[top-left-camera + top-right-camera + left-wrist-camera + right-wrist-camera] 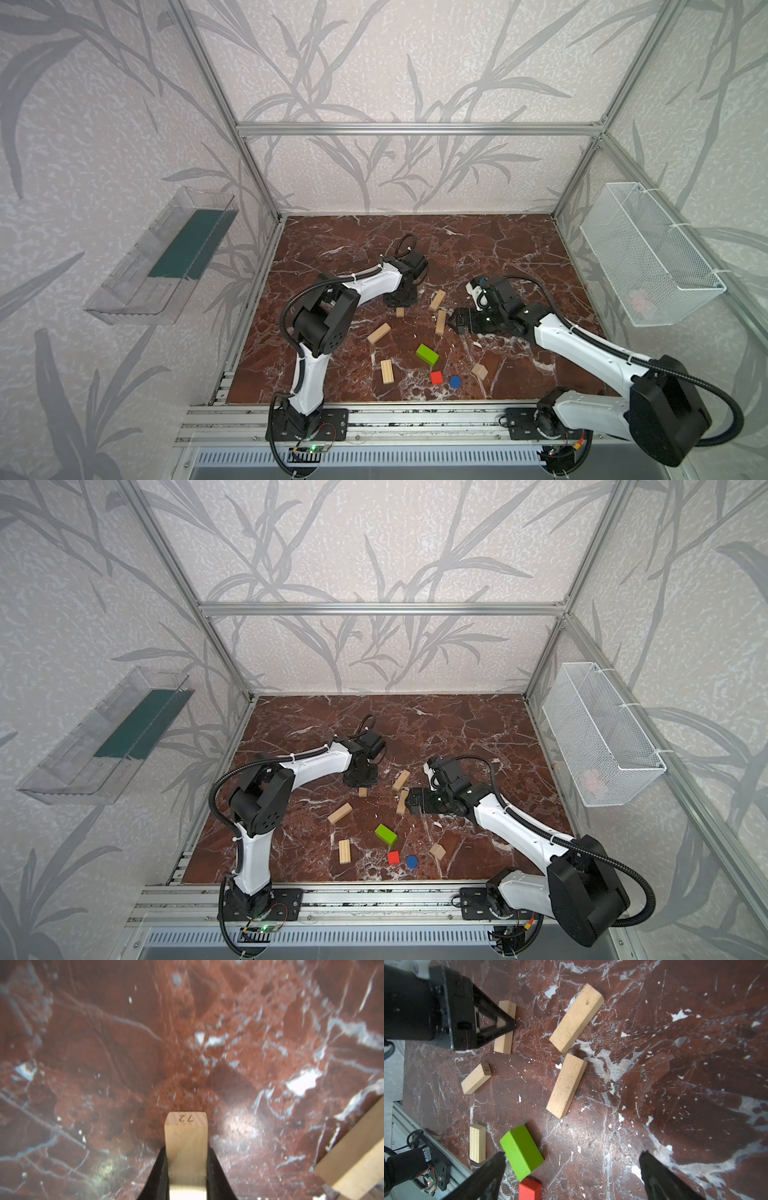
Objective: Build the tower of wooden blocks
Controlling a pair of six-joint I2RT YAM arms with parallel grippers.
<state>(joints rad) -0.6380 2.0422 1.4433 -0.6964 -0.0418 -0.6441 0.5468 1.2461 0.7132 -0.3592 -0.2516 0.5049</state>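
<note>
Left wrist view: shows the left claw [187,1153] clamped on a light-wood plank [186,1136] — black fingers [158,1172] pressed one against each long side, the end face stamped "72" pointing away from the wrist. Cannot tell whether that plank rests on the tabletop [104,1043] or hangs just clear of it. Places this grip, in both top views, a little left of centre on the red marble-patterned surface.

Right wrist view: shows the right claw [573,1153] spread wide with nothing between its fingers. Places it, in both top views, right of centre, tips turned toward the left arm and just beside the second plank [440,322].

Working outward:
- Finds a third plank [437,300] just behind the second, both lying flat, ends close together; cannot tell whether touching.
- Finds the plank stamped "58" [476,1078] flat on the tabletop, nearer the front and left of both claws.
- Finds a fifth plank [386,372] flat, nearer still to the front rail.
- Finds the lime-green brick [427,354] lying on a long side, in front of the second plank and well apart from it.
- Lists along the front, left to right: red cube [436,377], blue disc [455,381], peaked natural-wood piece [479,371] — cube and disc near each other, not touching.

Locates every part of the wood block tower on or at the tabletop in a single layer.

Notes a clear bin [162,257] on the left wall and a white wire basket [648,257] on the right wall.
</note>
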